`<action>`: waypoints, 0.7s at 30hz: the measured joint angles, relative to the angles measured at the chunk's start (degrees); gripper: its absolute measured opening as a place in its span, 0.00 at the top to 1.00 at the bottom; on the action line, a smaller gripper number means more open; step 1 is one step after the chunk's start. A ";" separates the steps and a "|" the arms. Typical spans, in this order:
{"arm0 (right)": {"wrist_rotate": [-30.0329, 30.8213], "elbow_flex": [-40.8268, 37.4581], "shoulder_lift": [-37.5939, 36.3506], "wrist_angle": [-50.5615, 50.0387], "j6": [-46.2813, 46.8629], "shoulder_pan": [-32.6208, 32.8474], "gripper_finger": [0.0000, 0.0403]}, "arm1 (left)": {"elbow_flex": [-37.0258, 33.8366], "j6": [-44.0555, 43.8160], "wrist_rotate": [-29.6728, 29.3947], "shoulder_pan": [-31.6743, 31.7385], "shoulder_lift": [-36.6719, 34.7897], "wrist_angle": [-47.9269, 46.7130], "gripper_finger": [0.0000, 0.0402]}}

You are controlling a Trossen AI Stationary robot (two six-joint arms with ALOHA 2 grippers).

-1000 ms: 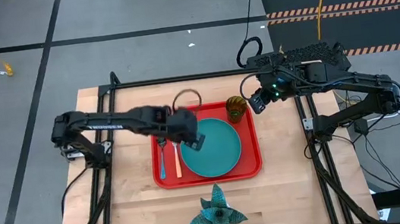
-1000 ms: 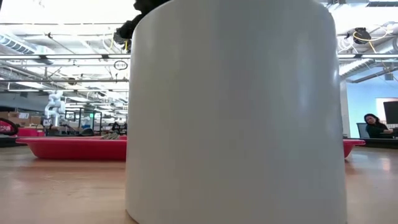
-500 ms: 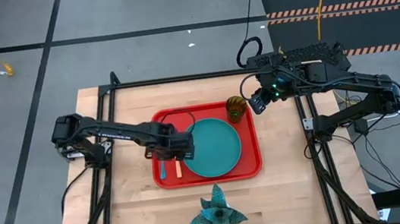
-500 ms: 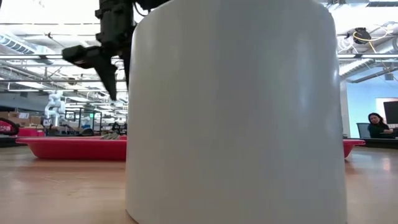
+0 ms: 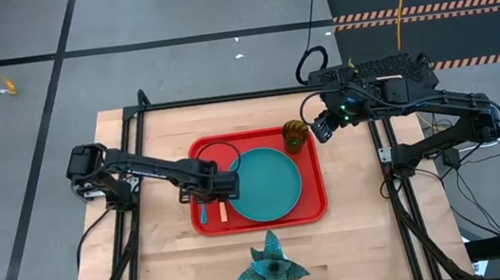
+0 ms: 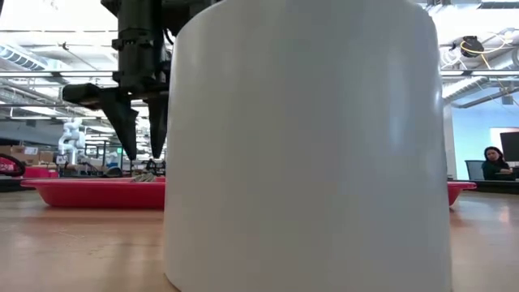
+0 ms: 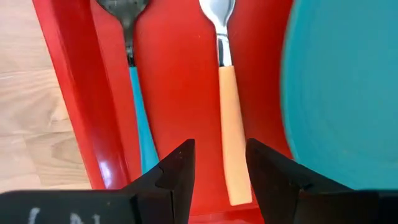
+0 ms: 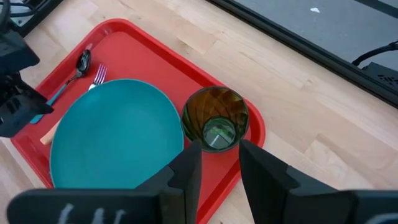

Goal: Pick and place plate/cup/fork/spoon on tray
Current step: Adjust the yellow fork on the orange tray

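On tray [image 5: 314, 210]: plate [image 5: 270, 183], cup [image 5: 296, 135], fork [image 5: 222, 207], spoon [image 5: 202, 209]

We see a pale wooden bench [image 5: 169, 255] framed by black rails. Sitting flat on it, about in the middle, is the red tray [image 5: 311, 211], its long side running across. Toward the front edge, just off the tray's rim, lies a teal star-shaped spiky object [image 5: 268, 267], directly on the wood. In the low view, a big white cylinder [image 6: 308, 146] stands on the bench, right up close.
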 joint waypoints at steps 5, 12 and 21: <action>-0.02 0.01 0.00 -0.04 0.37 0.00 0.75 | 0.04 -0.19 0.90 -0.33 1.09 2.55 0.64; -0.02 0.01 0.01 -0.03 0.23 0.00 0.75 | 0.07 -1.59 -0.51 -0.67 0.97 2.54 0.64; -0.02 0.01 0.00 -0.06 0.38 0.00 0.75 | 0.09 -3.09 -0.11 -1.67 3.28 4.21 0.64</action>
